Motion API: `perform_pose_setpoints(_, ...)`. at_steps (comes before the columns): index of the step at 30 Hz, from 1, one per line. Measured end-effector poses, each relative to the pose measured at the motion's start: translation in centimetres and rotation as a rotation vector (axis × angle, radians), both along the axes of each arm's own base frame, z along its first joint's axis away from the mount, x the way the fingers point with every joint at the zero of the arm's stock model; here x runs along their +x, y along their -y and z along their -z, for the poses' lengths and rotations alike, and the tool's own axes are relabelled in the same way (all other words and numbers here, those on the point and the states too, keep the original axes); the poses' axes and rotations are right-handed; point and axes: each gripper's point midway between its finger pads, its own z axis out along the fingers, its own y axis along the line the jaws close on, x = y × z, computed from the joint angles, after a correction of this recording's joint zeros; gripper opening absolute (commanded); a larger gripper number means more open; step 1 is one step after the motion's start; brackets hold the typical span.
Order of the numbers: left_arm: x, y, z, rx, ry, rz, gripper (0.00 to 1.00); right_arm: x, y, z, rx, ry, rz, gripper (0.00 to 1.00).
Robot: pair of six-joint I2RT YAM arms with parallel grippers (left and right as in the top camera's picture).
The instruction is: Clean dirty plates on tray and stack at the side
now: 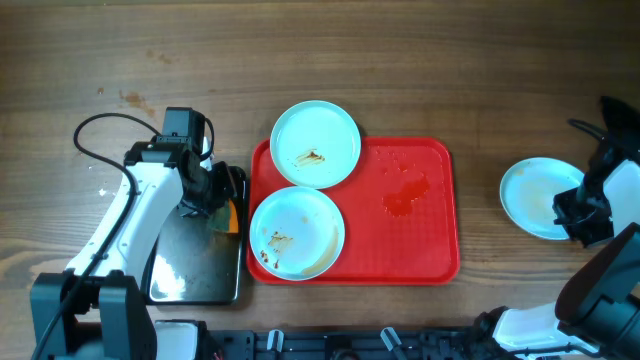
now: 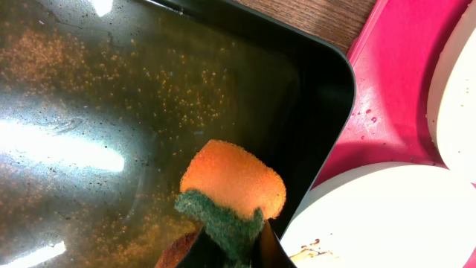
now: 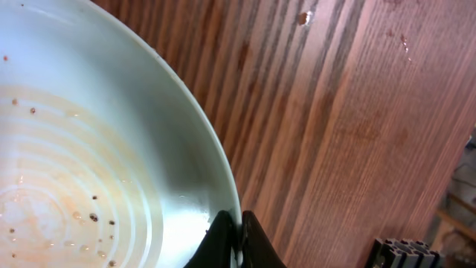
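From above, your left gripper point(image 1: 215, 200) is closed on a sponge point(image 1: 228, 214). It hangs over the black tray point(image 1: 190, 265), just beside the left edge of the red tray point(image 1: 430, 255). Two dirty plates sit on the left half of the red tray. The top plate point(image 1: 316, 143) hangs over its top edge. The bottom plate point(image 1: 297, 232) is near its bottom left corner. The third plate point(image 1: 530, 195) is off the tray, near the right edge of the tabletop. Your right gripper point(image 1: 575, 212) pinches its rim.

In the left wrist view, only the green bottom of the sponge point(image 2: 234, 186) is squeezed. If you scrub hard, it could twist or pop out. The bottom plate point(image 2: 387, 216) lies loose, so a push could slide it into the top plate.

In the right wrist view, the right gripper point(image 3: 234, 232) is closed on just a thin bit of rim. The third plate point(image 3: 89, 164) looks wet and crumby. If you lift it fast, it could slip, tip and bang the table point(image 3: 335, 112).
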Motion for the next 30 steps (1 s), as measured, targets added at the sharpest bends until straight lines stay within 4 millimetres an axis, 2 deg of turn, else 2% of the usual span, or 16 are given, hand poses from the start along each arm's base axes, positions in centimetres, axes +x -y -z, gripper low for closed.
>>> perform_pose_setpoints(1,0.0,0.0,0.0,0.000,0.000,0.000,0.09,-0.1,0.0,0.0,0.001,-0.003,0.006,0.50)
perform_pose_setpoints(4,0.0,0.0,0.0,0.000,0.000,0.000,0.09,-0.3,-0.2,0.1,0.004,-0.007,0.010,0.54)
perform_pose_setpoints(5,0.0,0.0,0.0,0.000,0.000,0.000,0.09,-0.3,-0.2,0.1,0.004,-0.007,0.010,0.40)
perform_pose_setpoints(6,0.0,0.0,0.0,0.000,0.000,0.000,0.08,-0.3,-0.2,0.1,0.005,-0.008,0.010,0.04)
perform_pose_setpoints(11,0.0,0.0,0.0,0.000,0.001,0.001,0.04,0.4,-1.0,-0.1,0.069,0.014,-0.026,0.04)
perform_pose_setpoints(16,0.4,0.0,0.0,0.003,0.015,0.000,0.04,5.3,-1.2,-2.8,0.110,0.155,-0.180,0.04)
perform_pose_setpoints(18,0.7,-0.3,-0.1,0.009,0.027,-0.005,0.04,9.0,-3.2,-4.8,0.125,0.240,-0.336,0.04)
perform_pose_setpoints(20,0.9,-0.7,-0.1,0.010,0.036,-0.022,0.04,11.2,-5.9,-6.4,0.138,0.287,-0.464,0.04)
perform_pose_setpoints(22,1.1,-1.6,-0.4,0.008,0.048,-0.054,0.04,13.1,-9.3,-8.0,0.147,0.329,-0.594,0.04)
perform_pose_setpoints(23,1.2,-1.9,-0.6,0.003,0.055,-0.066,0.04,13.9,-12.1,-8.9,0.159,0.354,-0.688,0.04)
perform_pose_setpoints(25,0.6,-2.5,-1.4,-0.014,0.053,-0.094,0.04,14.3,-15.1,-9.6,0.184,0.376,-0.776,0.04)
perform_pose_setpoints(27,-1.3,-2.7,-1.4,-0.022,-0.011,-0.099,0.04,14.5,-17.9,-10.1,0.208,0.395,-0.851,0.04)
perform_pose_setpoints(29,-2.3,-2.6,-1.2,-0.024,-0.049,-0.095,0.04,14.5,-20.5,-10.5,0.235,0.410,-0.914,0.04)
perform_pose_setpoints(30,-2.8,-2.6,-1.0,-0.024,-0.068,-0.094,0.04,14.4,-21.1,-10.6,0.241,0.412,-0.926,0.04)
